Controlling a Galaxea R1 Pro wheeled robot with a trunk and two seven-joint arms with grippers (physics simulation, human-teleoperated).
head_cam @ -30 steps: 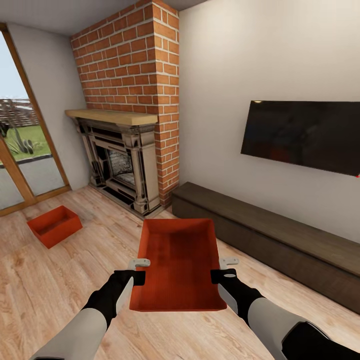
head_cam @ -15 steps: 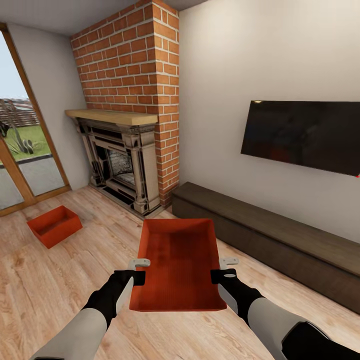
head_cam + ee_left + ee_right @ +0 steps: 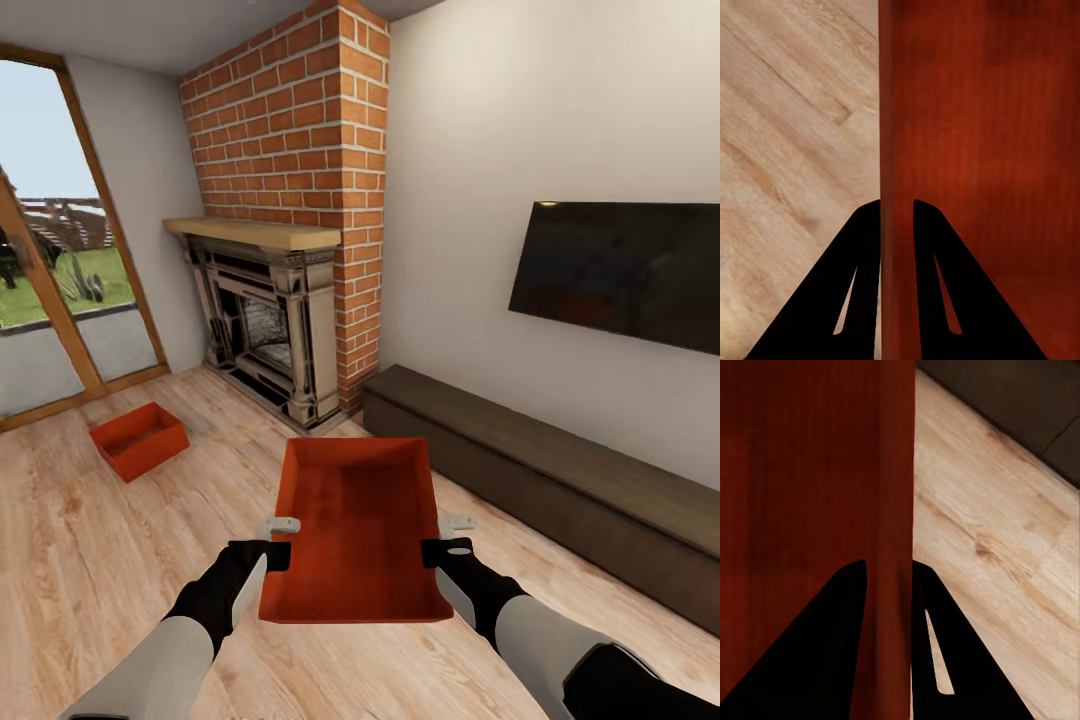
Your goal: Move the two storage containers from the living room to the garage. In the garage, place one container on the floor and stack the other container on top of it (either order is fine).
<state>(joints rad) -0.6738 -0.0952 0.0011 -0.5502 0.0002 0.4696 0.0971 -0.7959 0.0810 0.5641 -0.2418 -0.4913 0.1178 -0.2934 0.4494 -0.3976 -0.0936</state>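
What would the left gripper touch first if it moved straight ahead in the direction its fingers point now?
Probably the wood plank floor: the left gripper is clamped on the held container's side wall, pointing down past it. Depth is unclear.

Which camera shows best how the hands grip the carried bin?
The wrist views. The left wrist view shows the left hand straddling the bin wall; the right wrist view shows the right hand doing likewise. The head view shows the whole bin between both hands, but not the fingers' contact.
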